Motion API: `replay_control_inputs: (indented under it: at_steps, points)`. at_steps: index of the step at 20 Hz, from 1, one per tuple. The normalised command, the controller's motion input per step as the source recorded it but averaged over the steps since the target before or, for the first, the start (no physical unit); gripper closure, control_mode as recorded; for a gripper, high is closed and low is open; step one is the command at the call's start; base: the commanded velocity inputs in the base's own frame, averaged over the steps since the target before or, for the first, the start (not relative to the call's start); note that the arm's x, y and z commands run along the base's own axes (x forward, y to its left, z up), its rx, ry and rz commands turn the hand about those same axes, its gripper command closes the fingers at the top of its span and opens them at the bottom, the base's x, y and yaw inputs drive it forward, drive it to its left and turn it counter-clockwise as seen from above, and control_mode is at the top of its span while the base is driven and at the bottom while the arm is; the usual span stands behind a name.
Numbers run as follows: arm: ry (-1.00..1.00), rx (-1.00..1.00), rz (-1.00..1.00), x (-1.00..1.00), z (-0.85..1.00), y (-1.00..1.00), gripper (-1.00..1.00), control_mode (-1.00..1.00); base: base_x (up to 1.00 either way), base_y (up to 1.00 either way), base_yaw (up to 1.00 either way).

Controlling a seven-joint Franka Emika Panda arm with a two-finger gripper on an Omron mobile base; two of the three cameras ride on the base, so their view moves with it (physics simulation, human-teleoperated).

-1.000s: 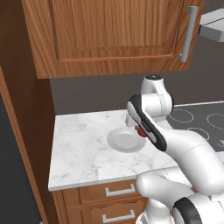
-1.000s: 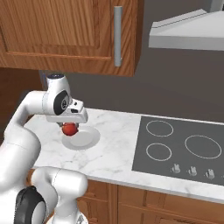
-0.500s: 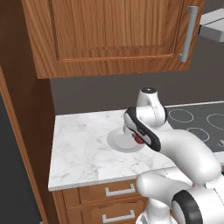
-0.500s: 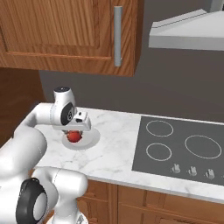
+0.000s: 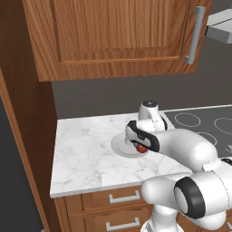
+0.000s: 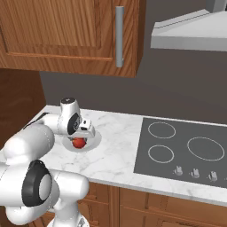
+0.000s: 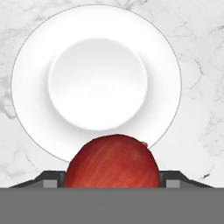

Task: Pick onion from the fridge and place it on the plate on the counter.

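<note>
The two-finger gripper (image 7: 112, 181) clasps the small round red onion (image 7: 112, 162). It hangs over the round white raised-rim plate (image 7: 30, 65) on the veined marble counter (image 5: 86, 158).

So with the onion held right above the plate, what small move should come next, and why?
Probably a short descent, then opening the jaws. The gripper is shut on the onion, which hangs low over the plate on the counter. In the hand view the plate's centre lies bare just ahead, so a slight nudge toward its middle before release may help.
</note>
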Motion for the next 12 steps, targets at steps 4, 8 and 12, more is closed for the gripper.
replay_control_inputs:
  at_steps: [4, 8, 12]
  points:
    - [0.0, 0.0, 0.0, 0.51, -0.19, 0.09, 1.0, -1.0, 0.0, 0.0, 0.0]
    - [0.0, 0.0, 0.0, 0.56, -0.02, 0.08, 1.0, -1.0, 0.0, 0.0, 0.0]
    - [0.0, 0.0, 0.0, 0.53, -0.1, 0.07, 1.0, -1.0, 0.0, 0.0, 0.0]
